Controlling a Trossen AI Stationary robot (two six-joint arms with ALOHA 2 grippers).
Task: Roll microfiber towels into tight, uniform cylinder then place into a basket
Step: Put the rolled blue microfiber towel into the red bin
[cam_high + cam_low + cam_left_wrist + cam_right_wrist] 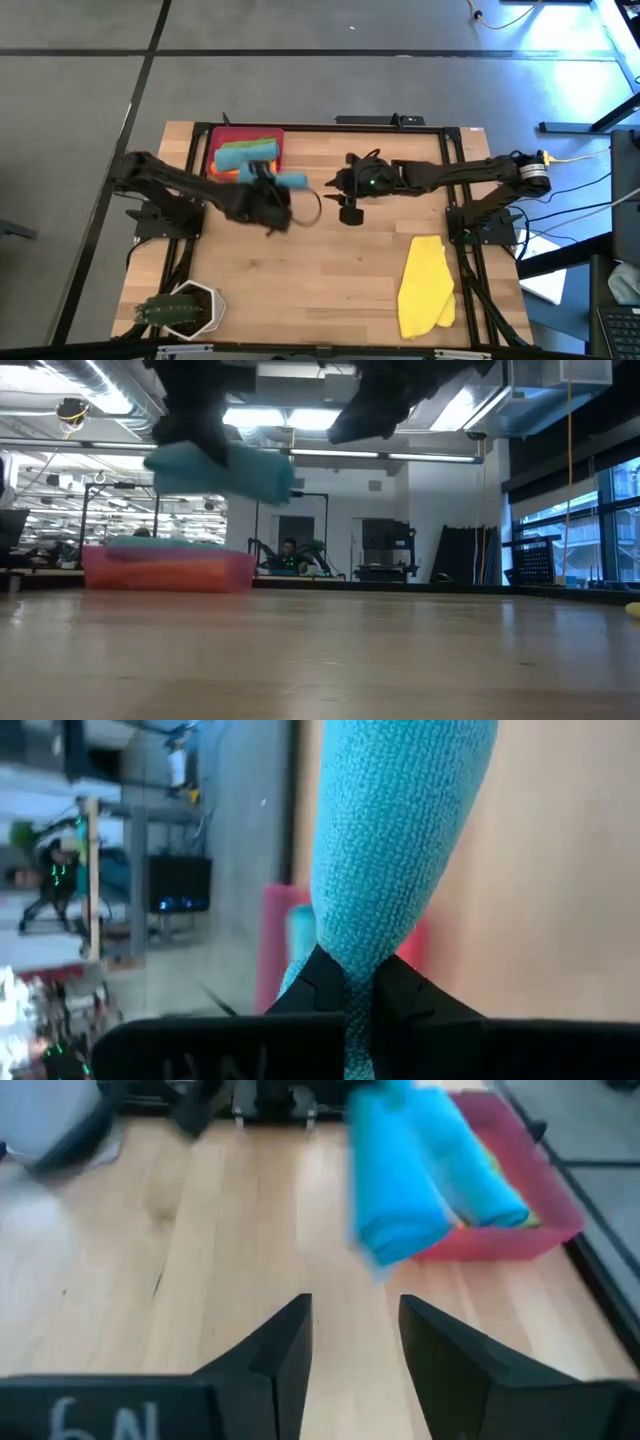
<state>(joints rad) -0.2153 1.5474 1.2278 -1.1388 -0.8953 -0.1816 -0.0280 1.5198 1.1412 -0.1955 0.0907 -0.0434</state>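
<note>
Holding a rolled teal towel (400, 850) pinched between its closed fingers, my left gripper (268, 190) sits left of centre in the overhead frame, just below the lower right corner of the red basket (215, 163). From table level I see that roll (225, 470) hanging in the air at upper left of the frame, clear of the wood and a little above and to the right of the basket (165, 570). In the left wrist picture the cloth fills the upper middle and narrows down into the two dark fingertips (320, 985) closed on it.

My right gripper (347, 192) is near the middle of the overhead frame, well to the right of the left one. Its two fingers (285, 1350) stand parted at the bottom of its own camera's frame with bare table between them, and it has hold of nothing.

Inside the basket, upper left of centre from above, I make out another teal roll (245, 150) and a strip of green cloth (262, 139) behind it. A yellow towel (428, 285) lies loose and unrolled at lower right of the table (330, 280). At lower left stands a white hexagonal pot with a plant (182, 310).
</note>
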